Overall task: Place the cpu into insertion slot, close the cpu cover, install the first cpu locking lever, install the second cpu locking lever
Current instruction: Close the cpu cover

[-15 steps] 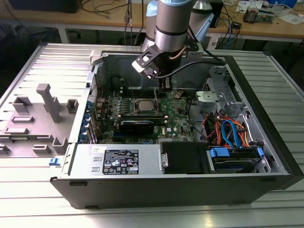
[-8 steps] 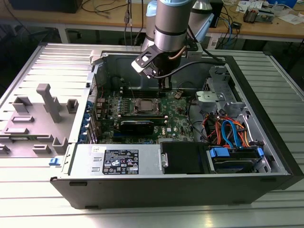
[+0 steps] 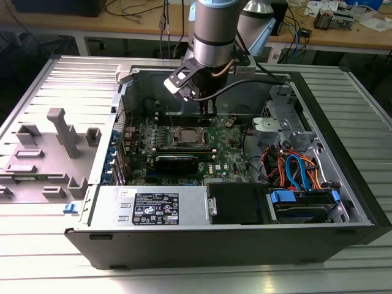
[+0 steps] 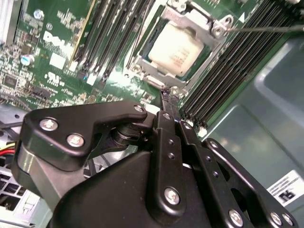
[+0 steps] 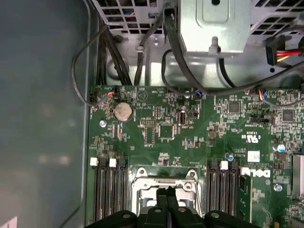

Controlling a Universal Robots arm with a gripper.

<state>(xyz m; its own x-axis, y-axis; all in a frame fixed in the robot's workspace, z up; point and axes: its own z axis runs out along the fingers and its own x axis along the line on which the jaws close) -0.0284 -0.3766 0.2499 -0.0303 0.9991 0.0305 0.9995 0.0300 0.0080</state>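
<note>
Cpu (image 4: pixel 173 50) lies seated in the socket, with the cover (image 4: pixel 147 71) lowered around it to hold it down. Gripper (image 4: pixel 167 95), jaws pinched together on nothing, makes a narrow pressing tip at the cover's edge.

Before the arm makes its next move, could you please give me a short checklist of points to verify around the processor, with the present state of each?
1. Chip seated flat: ok.
2. Cover down around the chip: ok.
3. Locking latched: cannot tell; a thin lever runs out from the cover's corner and crosses the memory slots.
4. End effector at the cover's edge, fingers together, nothing seen between them: ok.
5. Black cables away from the chip: ok.
</note>
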